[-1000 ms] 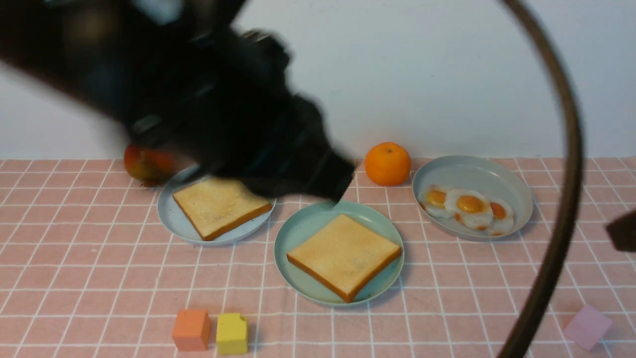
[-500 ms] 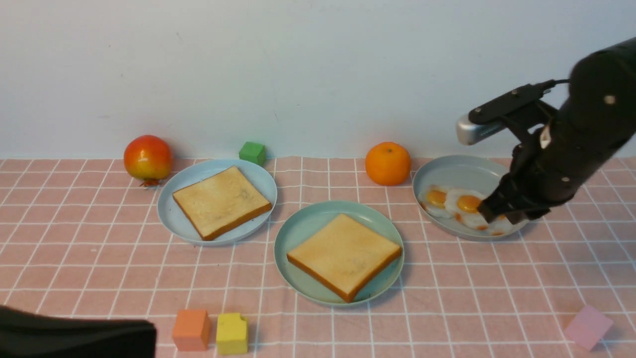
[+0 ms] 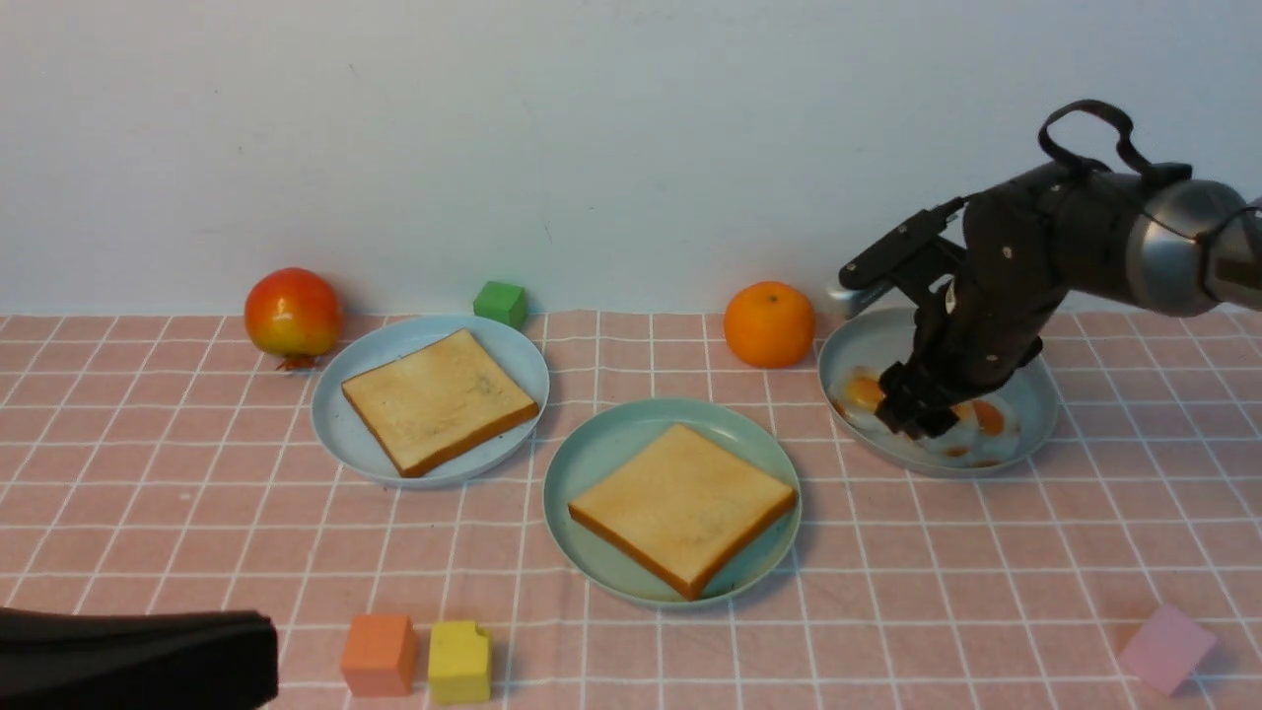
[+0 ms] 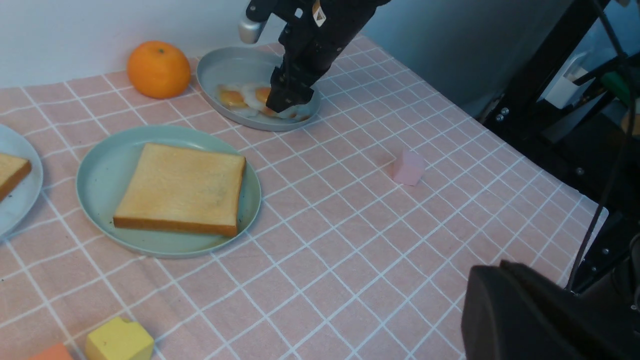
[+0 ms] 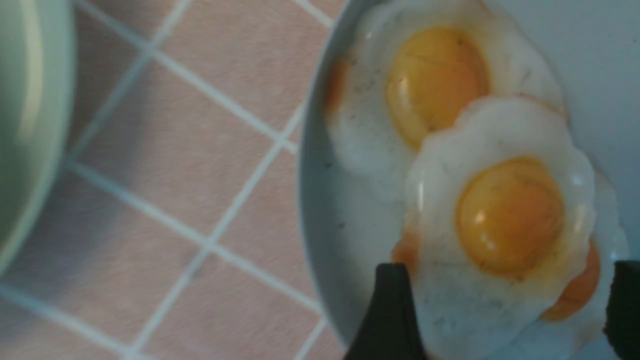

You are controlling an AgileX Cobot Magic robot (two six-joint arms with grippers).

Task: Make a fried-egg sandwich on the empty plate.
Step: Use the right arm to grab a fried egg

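Note:
The mint-green plate [image 3: 592, 463] at the table's middle carries one toast slice [image 3: 682, 508] with a bare top. A second toast slice [image 3: 439, 399] lies on the pale blue plate [image 3: 340, 424]. Fried eggs [image 3: 866, 391] overlap in the grey-blue dish [image 3: 1025, 385]. My right gripper [image 3: 912, 419] hangs low in that dish, open. In the right wrist view its fingertips [image 5: 392, 280] stand on either side of the middle egg [image 5: 505, 215]. My left gripper [image 3: 266, 656] is held high at the near left corner, shut and empty.
An orange [image 3: 769, 323] sits just left of the egg dish. A red fruit [image 3: 293, 313] and a green cube [image 3: 501, 301] stand behind the pale blue plate. Orange [image 3: 380, 653] and yellow [image 3: 459, 661] cubes sit near the front edge, a pink cube [image 3: 1165, 646] at the front right.
My left arm swung away from above the plates to the near left corner. My right arm came in over the egg dish, moved left, and its jaws spread.

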